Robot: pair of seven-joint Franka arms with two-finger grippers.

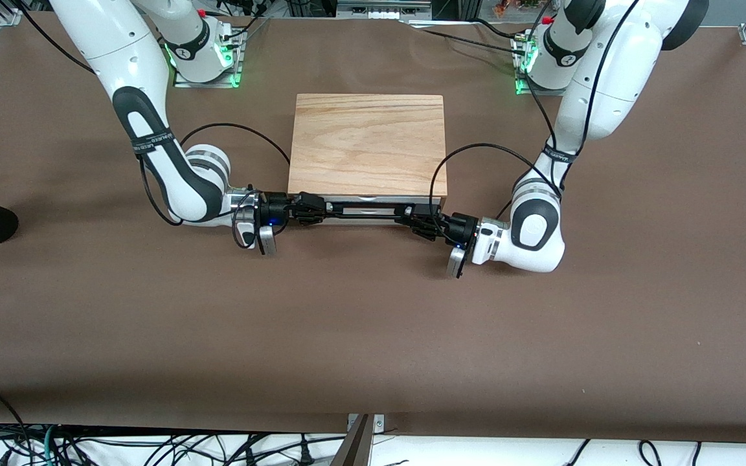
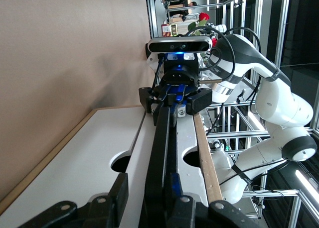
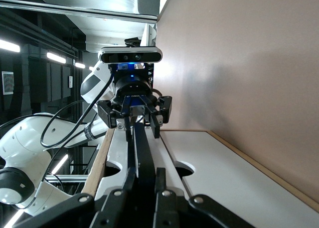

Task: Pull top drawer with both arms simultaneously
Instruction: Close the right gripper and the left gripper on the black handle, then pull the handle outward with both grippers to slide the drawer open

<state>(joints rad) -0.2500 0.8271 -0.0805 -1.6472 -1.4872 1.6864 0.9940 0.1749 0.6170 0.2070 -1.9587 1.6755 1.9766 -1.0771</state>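
Between the left claw [image 1: 419,224] and right claw [image 1: 311,208], the left still closing and the right clamped on its end, runs the drawer's handle [image 1: 366,215]. An uneven pull could skew and jam the top drawer [image 1: 366,202].

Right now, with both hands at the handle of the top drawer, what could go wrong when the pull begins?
1. The left hand looks only partly closed on the black handle, while the right hand is shut on it. It may slip off.
2. If one arm pulls harder, the top drawer could skew and jam in the wooden box.
3. Nothing visibly holds the box to the table, so it may slide along.
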